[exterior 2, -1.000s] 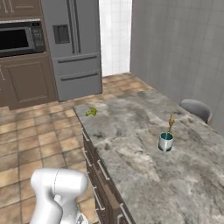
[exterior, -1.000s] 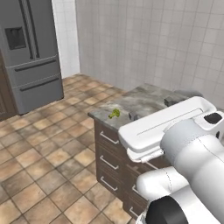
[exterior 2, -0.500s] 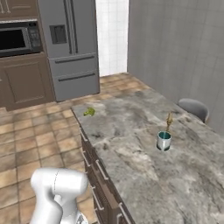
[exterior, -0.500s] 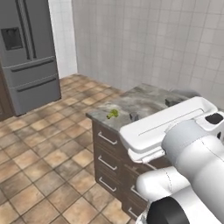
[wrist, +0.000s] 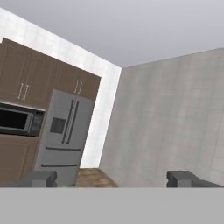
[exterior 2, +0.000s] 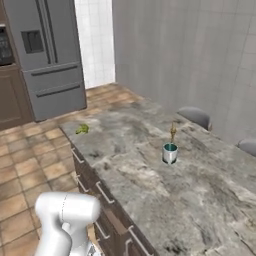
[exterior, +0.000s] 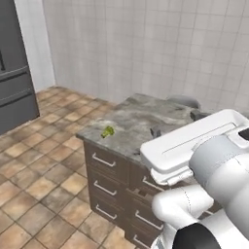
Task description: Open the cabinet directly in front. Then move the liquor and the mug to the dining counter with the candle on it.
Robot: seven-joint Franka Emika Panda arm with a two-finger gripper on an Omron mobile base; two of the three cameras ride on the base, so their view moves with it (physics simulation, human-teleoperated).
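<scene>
— Starting at the gripper [wrist: 113,179]: in the hand view its two dark fingertips [wrist: 40,179] rise at the lower left and lower right of the frame, spread wide, with nothing between them. The robot carries no load.

— Where is the mug [exterior 2: 170,153]?

— Right of centre in the right base view, upright on the dining counter [exterior 2: 200,195], with the candle [exterior 2: 173,132] just behind it, so close that touching or apart cannot be told. The mug looks already delivered.

— How would it handle?

— Judging by its look it is a small, light, stiff ceramic, breakable if knocked and smooth enough to slip. A pinch across the rim wall seems safest; the side handle is too small to make out. The thin candle beside it would tip at a nudge.

— And the liquor?

— No bottle appears on the counter. The wooden doors with silver handles at the upper left of the hand view may or may not be the task's cabinet.

— The count?

— One mug, one candle, one small green item [exterior 2: 82,129] near the counter's far left corner, one refrigerator [exterior 2: 47,55] at the upper left, two grey chair backs [exterior 2: 196,116] beyond the counter's far edge, and three rows of drawer fronts [exterior: 109,182] in the left base view.
</scene>
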